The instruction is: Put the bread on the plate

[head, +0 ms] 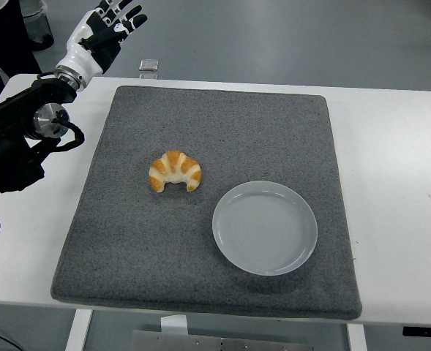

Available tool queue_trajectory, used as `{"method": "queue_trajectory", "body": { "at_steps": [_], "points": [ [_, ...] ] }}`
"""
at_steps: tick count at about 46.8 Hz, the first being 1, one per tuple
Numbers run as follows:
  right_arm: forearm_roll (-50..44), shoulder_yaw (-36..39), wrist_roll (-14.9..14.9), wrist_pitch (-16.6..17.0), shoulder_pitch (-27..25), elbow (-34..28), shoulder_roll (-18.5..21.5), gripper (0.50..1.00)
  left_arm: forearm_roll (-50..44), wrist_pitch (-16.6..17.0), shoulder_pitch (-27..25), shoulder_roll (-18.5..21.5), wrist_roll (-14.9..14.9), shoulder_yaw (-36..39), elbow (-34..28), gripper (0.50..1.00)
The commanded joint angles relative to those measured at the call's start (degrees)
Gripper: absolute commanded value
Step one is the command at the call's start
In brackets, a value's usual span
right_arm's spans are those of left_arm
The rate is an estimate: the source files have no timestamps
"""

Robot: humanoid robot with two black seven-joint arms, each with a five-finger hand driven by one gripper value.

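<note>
Since the bread lies on the grey mat, just beside the empty plate at its ten o'clock, the left robot hand, released and raised far off, should descend over it and pinch gently.

We note a white table as the supporting surface. Directly on it lies a square grey mat, covering most of the top and reaching close to the near edge. Bare white margins show left and right of the mat.
</note>
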Motion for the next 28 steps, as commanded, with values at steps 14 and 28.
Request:
{"method": "queue_trajectory", "body": {
  "at_steps": [14, 28],
  "points": [
    [0.00, 0.00, 0.00, 0.00, 0.00, 0.00, 0.00, 0.930, 0.42, 5.96, 0.34, 2.63, 0.09, 0.63, -10.65, 0.990],
    [0.00, 0.00, 0.00, 0.00, 0.00, 0.00, 0.00, 0.930, 0.86, 15.46, -0.01, 10.28, 2.64, 3.27, -27.62, 0.990]
  ]
}}
